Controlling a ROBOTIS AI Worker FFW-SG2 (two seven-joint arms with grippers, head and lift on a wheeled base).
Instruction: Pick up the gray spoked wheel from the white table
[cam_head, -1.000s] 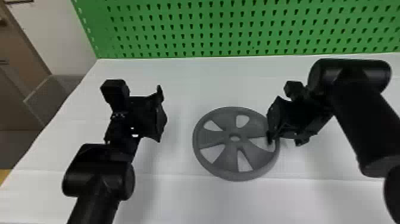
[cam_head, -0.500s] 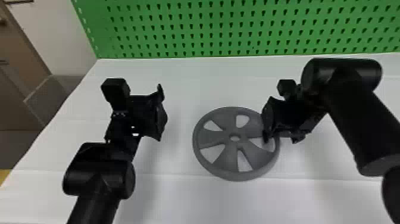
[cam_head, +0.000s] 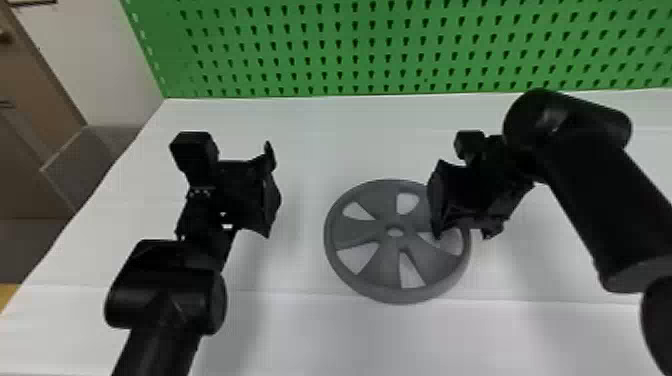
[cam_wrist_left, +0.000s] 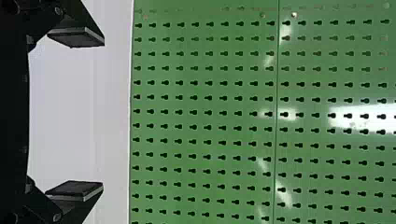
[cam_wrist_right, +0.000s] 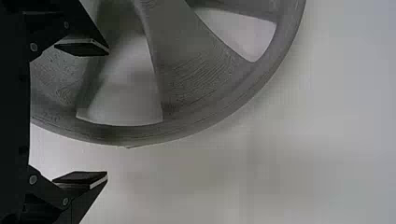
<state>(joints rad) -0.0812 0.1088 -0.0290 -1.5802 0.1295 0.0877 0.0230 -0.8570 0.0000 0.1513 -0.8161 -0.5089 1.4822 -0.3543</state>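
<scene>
A white table (cam_head: 295, 340) spreads broadly through the head view, its surface pale, matt and level. Its left edge runs at a slant, from the far left corner out toward the near left. Faint straight lines (cam_head: 280, 293) cross it from side to side, one toward the far side and a plainer one nearer. Soft gray shadows (cam_head: 245, 285) lie on the white. Flat on the table, around the middle of the head view, rests the gray spoked wheel (cam_head: 385, 270), round-rimmed, with broad spokes meeting at a small central hole. White surface shows through the openings between the spokes, and the wheel's near rim reaches the nearer line.
</scene>
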